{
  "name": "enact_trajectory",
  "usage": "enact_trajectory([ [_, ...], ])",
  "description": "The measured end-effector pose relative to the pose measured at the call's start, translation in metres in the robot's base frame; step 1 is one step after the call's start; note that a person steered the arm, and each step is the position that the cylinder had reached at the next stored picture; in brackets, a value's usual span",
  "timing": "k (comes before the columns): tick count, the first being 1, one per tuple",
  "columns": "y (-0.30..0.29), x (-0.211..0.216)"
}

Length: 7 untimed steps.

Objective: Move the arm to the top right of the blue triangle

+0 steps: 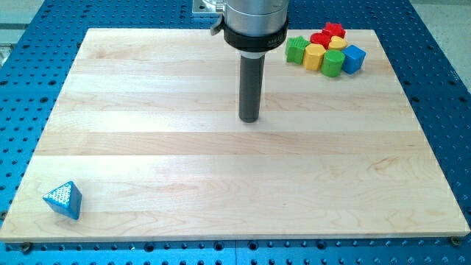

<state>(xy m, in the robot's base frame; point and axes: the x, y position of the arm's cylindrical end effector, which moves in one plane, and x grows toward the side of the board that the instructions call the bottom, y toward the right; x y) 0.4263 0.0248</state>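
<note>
Tip (249, 120) mid-board, blue triangle (63, 199) far bottom-left

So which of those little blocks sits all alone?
The blue triangle, at the view's bottom left. The other blocks cluster at the top right, and my tip is far from it.

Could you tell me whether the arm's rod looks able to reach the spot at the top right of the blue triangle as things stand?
Probably yes. My tip stands near the board's middle, and the blue triangle sits alone at the view's bottom left. No block lies between them; the cluster of blocks is at the view's top right.
</note>
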Motion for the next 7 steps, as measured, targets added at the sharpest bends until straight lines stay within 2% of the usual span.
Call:
enact_trajectory([
  [1, 0.001, 0.0],
  [2, 0.045, 0.0],
  [4, 0.051, 0.0],
  [5, -0.009, 0.0],
  [6, -0.137, 0.047],
  [7, -0.192, 0.074],
])
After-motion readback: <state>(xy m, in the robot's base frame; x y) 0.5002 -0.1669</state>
